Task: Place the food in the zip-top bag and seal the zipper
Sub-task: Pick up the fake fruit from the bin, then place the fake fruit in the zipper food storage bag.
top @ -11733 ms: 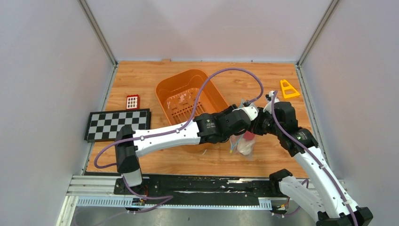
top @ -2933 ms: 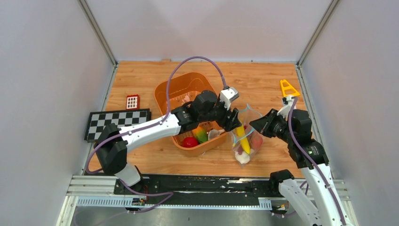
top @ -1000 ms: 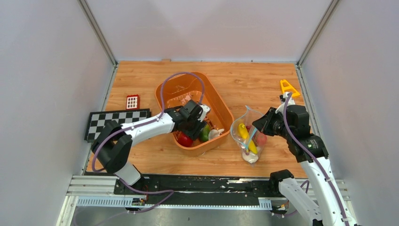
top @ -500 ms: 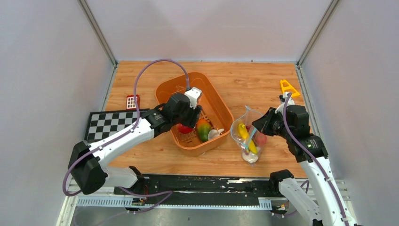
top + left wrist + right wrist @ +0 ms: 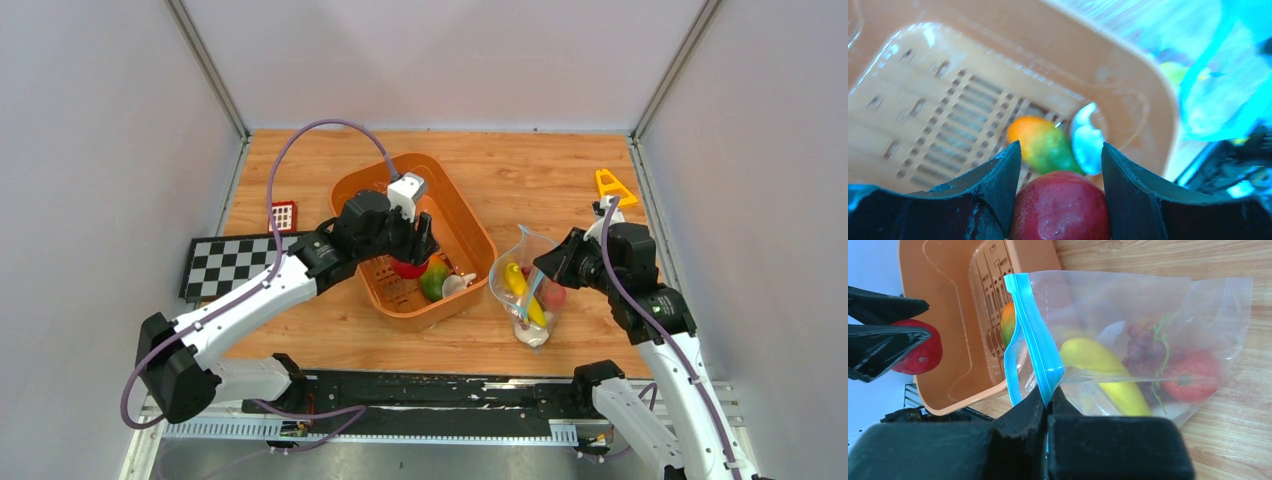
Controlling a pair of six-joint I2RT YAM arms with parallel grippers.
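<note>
On the wooden table [image 5: 560, 180] we see the orange basket [image 5: 470, 225] and, just right of it, the zip-top bag [image 5: 1158, 300], its mouth open. Our right hand [image 5: 1048, 395], pressed together, pinches the bag's teal zipper [image 5: 1033, 335]. Our left hand [image 5: 1060, 152] grips a red round fruit [image 5: 1060, 207] above the basket floor. A banana [image 5: 1098, 365], purple grapes [image 5: 1143, 347] and a red tomato-like piece [image 5: 1195, 372] lie inside the bag. An orange-green piece [image 5: 1043, 145] and a white piece [image 5: 1087, 142] lie in the basket.
</note>
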